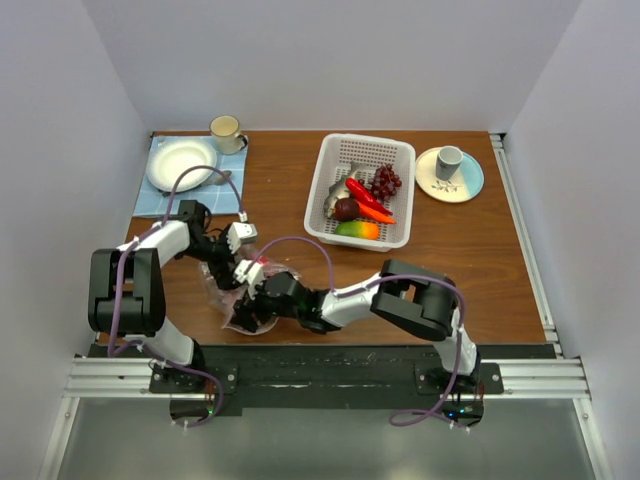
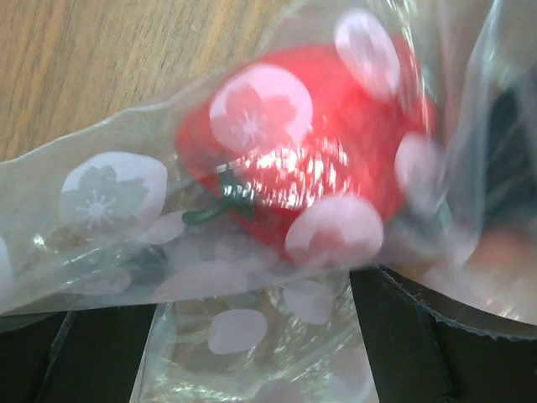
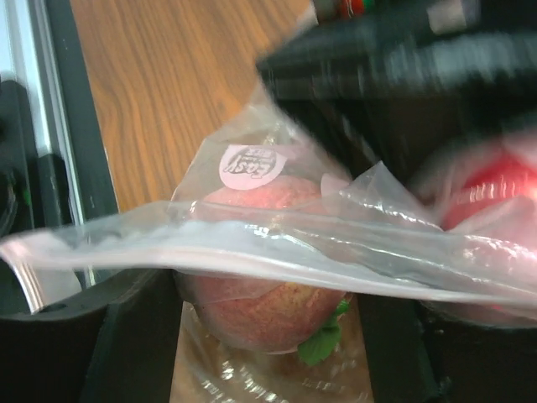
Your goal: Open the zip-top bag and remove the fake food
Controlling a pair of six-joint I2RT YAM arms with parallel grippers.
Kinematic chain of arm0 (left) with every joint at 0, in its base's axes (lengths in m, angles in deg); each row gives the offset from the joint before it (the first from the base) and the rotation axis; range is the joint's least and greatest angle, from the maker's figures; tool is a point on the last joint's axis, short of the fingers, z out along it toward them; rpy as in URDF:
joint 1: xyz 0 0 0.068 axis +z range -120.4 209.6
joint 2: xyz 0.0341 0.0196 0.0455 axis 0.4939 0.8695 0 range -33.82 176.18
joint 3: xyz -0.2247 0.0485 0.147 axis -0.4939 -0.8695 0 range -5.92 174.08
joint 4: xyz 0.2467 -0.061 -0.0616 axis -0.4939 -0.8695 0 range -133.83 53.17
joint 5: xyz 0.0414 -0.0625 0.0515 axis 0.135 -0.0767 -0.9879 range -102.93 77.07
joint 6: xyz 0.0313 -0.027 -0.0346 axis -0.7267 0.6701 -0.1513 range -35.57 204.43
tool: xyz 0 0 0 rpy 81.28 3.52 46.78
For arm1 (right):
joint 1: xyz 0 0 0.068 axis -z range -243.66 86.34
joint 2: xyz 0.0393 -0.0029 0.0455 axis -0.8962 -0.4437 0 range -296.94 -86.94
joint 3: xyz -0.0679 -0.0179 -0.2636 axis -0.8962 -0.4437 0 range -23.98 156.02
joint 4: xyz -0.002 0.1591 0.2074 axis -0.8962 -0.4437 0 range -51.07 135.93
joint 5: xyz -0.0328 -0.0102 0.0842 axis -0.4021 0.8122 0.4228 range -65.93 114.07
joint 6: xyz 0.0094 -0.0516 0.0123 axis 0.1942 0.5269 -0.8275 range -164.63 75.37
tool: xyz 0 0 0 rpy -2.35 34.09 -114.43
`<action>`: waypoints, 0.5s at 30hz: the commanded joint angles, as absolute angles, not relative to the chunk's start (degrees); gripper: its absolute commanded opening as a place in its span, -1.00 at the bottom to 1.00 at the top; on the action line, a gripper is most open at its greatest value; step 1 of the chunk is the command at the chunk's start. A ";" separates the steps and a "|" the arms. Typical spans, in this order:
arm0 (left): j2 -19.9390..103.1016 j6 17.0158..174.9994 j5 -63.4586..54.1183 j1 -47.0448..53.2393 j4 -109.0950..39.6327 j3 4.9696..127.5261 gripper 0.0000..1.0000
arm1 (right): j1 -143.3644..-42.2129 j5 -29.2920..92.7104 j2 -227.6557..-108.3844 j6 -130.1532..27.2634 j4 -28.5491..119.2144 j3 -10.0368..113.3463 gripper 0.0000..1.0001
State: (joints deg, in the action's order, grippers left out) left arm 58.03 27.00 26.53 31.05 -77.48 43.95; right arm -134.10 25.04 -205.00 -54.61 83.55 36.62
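- The wooden table (image 1: 480, 270) stood in a white-walled booth. A white basket (image 1: 330, 150) at its far middle held a chili (image 1: 365, 195), grapes (image 1: 386, 182), a mango (image 1: 357, 229) and other food.
- The bag (image 1: 228, 305) lay near the table's front left edge, between the two grippers. A red fruit (image 2: 294, 168) and a pink fruit (image 3: 252, 311) were inside it.
- The left gripper (image 2: 252, 361) was wide open, with loose film draped across the gap and nothing pinched.
- The right gripper (image 3: 268, 344) had its jaws apart too. They straddled the bag's edge strip (image 3: 210, 243), with the pink fruit beyond, and seemed to be stopped by something between them.
- Whether the zip was already parted could not be told through the crumpled film.
- Where they stood, the right jaws could have caught both walls of the bag, or the fruit through the plastic. That would have held the mouth shut instead of spreading it.
- The film looked slick and crinkly, so a shallow pinch on the lip alone would likely have slipped as soon as the arms pulled apart.
- The bag sat close to the front edge, so a tug toward the bases could have dragged it off the table. The round fruits could also have rolled off once free.
- The overhead view showed the grippers crowded together over the bag. A careless reach by either one risked knocking the other and jolting the bag out of place.
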 commanded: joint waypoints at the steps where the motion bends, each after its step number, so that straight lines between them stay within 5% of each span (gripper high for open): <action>1: 59.52 28.79 21.80 31.53 -77.88 44.09 0.94 | -133.89 22.94 -195.50 -54.21 78.37 29.83 -0.01; 15: 61.28 30.20 14.84 31.79 -73.13 41.80 0.89 | -133.97 6.95 -167.81 -57.72 58.07 16.54 0.00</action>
State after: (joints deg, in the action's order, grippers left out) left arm 58.44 29.86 25.24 31.05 -75.84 43.95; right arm -132.85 12.41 -175.01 -56.64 67.71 16.84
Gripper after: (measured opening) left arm 0.949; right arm 0.754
